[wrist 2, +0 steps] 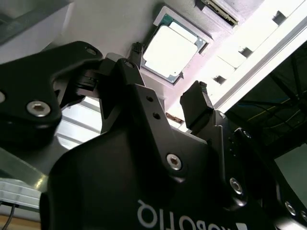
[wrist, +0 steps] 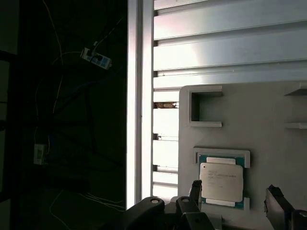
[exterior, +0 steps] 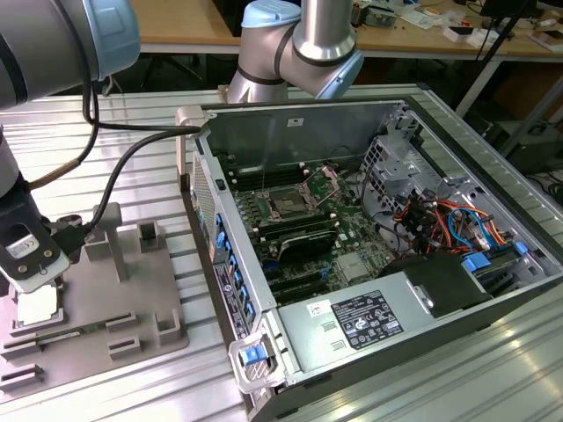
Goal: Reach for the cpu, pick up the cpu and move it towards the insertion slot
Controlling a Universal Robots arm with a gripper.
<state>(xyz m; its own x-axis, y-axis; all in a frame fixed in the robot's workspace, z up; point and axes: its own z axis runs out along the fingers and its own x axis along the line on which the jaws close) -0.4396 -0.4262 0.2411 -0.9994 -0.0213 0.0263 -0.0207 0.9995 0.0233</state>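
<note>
Note for you: arm (exterior: 325, 26) is silver-grey tubing with pale blue joint caps (exterior: 110, 35); black cables (exterior: 145, 128) trail from it. Your gripper (wrist 2: 170, 68) — matte black, angular housing, silver hex screws (wrist 2: 173, 161), white lettering (wrist 2: 158, 215) across its base. Fingers (wrist 2: 196, 103) black and blocky. In the exterior view you see a white panel (exterior: 26, 251) on its side.

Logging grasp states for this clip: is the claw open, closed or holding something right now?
The claw is open and holds nothing; its fingers sit either side of the cpu, which lies in the grey tray.
</note>
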